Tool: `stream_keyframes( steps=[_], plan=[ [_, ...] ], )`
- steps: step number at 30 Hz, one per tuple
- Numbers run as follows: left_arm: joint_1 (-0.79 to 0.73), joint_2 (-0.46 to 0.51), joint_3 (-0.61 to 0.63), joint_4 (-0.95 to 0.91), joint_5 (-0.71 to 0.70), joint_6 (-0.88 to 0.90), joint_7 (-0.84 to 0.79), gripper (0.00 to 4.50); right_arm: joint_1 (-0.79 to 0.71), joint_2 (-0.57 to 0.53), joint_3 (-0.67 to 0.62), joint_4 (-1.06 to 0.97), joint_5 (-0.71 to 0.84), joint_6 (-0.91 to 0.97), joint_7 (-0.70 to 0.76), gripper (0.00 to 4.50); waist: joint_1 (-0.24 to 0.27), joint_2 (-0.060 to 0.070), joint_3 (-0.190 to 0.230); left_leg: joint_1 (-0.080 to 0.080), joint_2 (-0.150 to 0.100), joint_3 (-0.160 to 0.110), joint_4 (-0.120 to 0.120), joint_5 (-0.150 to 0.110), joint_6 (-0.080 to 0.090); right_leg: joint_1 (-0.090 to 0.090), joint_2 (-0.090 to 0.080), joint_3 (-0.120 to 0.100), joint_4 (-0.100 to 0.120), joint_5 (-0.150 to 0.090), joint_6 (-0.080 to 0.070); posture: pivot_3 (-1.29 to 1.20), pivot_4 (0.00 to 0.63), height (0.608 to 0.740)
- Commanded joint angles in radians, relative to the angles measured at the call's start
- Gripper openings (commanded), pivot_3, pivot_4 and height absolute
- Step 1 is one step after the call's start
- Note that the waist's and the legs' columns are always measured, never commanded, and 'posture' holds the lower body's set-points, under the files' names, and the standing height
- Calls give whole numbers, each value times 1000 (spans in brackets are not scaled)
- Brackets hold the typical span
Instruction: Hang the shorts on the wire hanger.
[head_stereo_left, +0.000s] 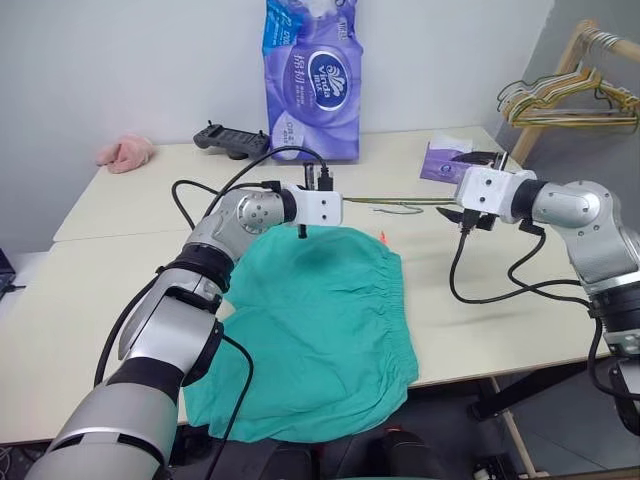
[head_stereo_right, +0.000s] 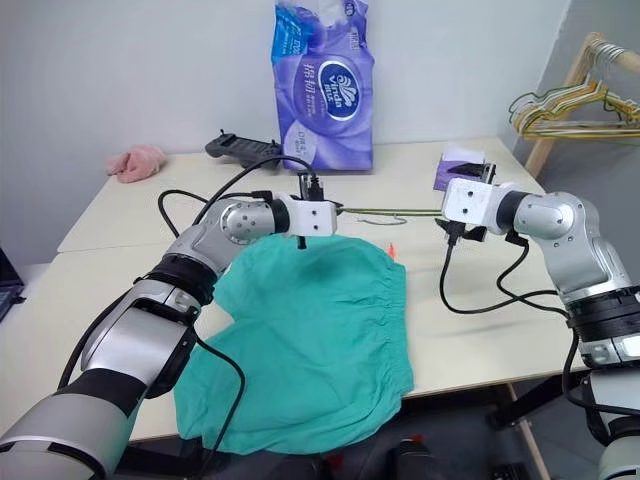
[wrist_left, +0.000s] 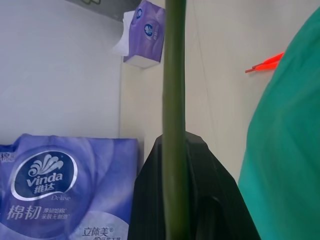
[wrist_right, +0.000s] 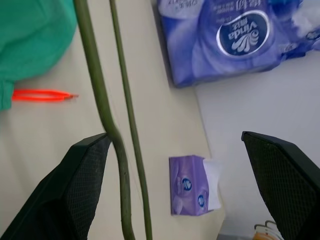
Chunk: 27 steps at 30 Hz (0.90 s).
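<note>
Room: plain pale wall (head_stereo_left: 120, 70) behind the bench; a grey wall panel at the far right corner, with a wooden rack (head_stereo_left: 560, 75) carrying a bunch of pale hangers (head_stereo_left: 565, 100) leaning there.
Surface: cream bench (head_stereo_left: 120, 290) made of two tops butted together, with a seam running across it behind the shorts.
Landmark: the shorts (head_stereo_left: 320, 320), teal-green, lie flat on the bench with the gathered waistband toward the right and the near side hanging over the near edge; a small pair of orange tweezers lies at the waistband corner.
Wire hanger: the wire hanger (head_stereo_right: 385, 212) is held roughly level just above the bench, right behind the far side edge of the shorts, stretching between the two grippers.
Left gripper: the left gripper (head_stereo_left: 330, 205) is above the shorts' far side edge, clamped tight on one end of the wire hanger.
Right gripper: the right gripper (wrist_right: 175, 165) is beyond the shorts' corner by the tweezers, its fingers spread wide, the wire passing between them close to one finger; contact cannot be told.
Behind the shorts: a purple tissue multipack (head_stereo_left: 312, 75) stands against the wall, a black controller (head_stereo_left: 232, 140) beside it.
Far corner: a small purple tissue box (head_stereo_left: 445, 160) behind the right gripper.
Other side: a fluffy pink cloth (head_stereo_left: 125, 153) near the wall, well apart from the shorts.
</note>
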Motion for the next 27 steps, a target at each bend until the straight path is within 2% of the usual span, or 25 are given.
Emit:
stream_keyframes(
  steps=[1,7,8,10,20,21,26,27],
  plan=[
    [-22,7,14,-40,-6,-13,16,0,-26,12,9,78,-46,-15,-20,4456,0,0,-1,0,0,0,0,0,0,0,0,0,0,0,0,49,12,740],
    [-25,14,14,-52,-5,-11,11,0,-71,40,11,162,-88,-28,-46,4456,-1,0,-1,0,0,0,0,0,0,0,0,0,0,0,0,56,12,740],
    [-26,14,14,-51,-5,-10,11,0,-77,40,12,172,-92,-32,-44,4289,-1,0,-1,0,0,0,0,0,0,0,0,0,0,0,0,57,13,740],
    [-24,16,14,-53,-6,-8,6,0,-81,39,4,179,-85,-34,-37,3878,0,0,-1,0,0,0,0,0,0,0,0,0,0,0,0,57,13,740],
    [-22,15,13,-54,-7,-2,-3,0,-78,41,11,131,-92,-69,-27,262,0,0,-1,0,0,0,0,0,0,0,0,0,0,0,0,54,19,740],
    [-23,15,13,-53,-7,-1,-3,0,-77,40,11,125,-94,-74,-26,47,0,0,-1,0,0,0,0,0,0,0,0,0,0,0,0,54,18,740],
    [-25,14,15,-52,-9,0,0,0,-68,45,7,115,-90,-77,-18,47,0,0,-1,0,0,0,0,0,0,0,0,0,0,0,0,55,20,740],
    [-22,15,24,-57,-21,-11,2,254,-61,48,3,108,-78,-75,-10,14,0,0,-1,0,0,0,0,0,0,0,0,0,0,0,0,54,21,740]
  ],
)
